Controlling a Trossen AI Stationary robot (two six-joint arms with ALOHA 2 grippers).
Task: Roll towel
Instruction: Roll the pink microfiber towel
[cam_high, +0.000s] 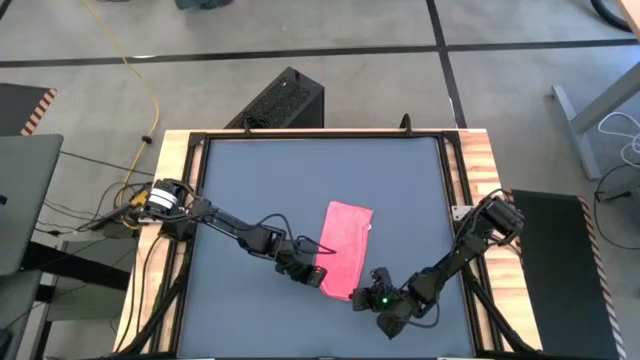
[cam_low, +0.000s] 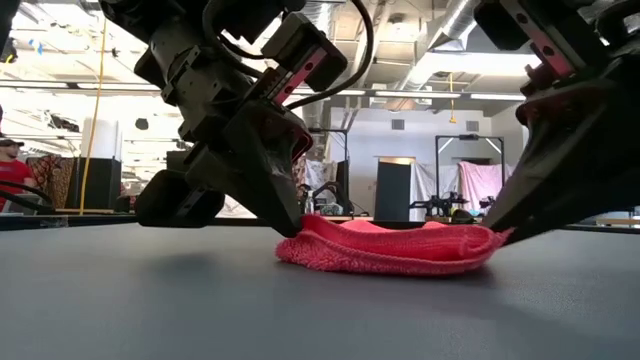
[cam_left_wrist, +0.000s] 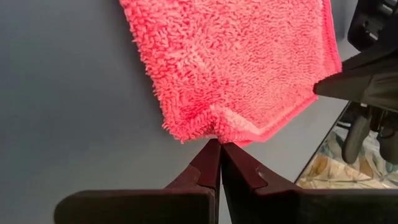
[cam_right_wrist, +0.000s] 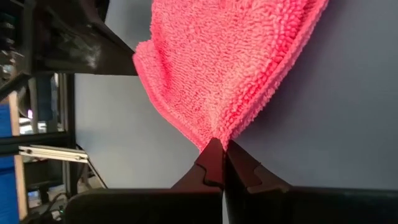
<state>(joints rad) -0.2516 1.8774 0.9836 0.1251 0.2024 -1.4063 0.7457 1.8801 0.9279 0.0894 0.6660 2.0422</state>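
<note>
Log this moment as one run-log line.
towel: folded, flat on table | left hand: shut on towel's near corner | right hand: shut on other near corner | roll: not started

The worktop (cam_high: 250, 180) is a dark grey, matte surface set in a black frame with light wooden boards along both sides. One item lies directly on it: the towel (cam_high: 343, 248), bright pink, shaggy, folded into a narrow oblong. The towel's near end sits between the two sets of fingers. The left fingers (cam_left_wrist: 219, 163) are pressed together on one near corner; the right fingers (cam_right_wrist: 217, 158) are pressed together on the other near corner. From those fingertips the towel extends away across the worktop, its far end lying flat.
</note>
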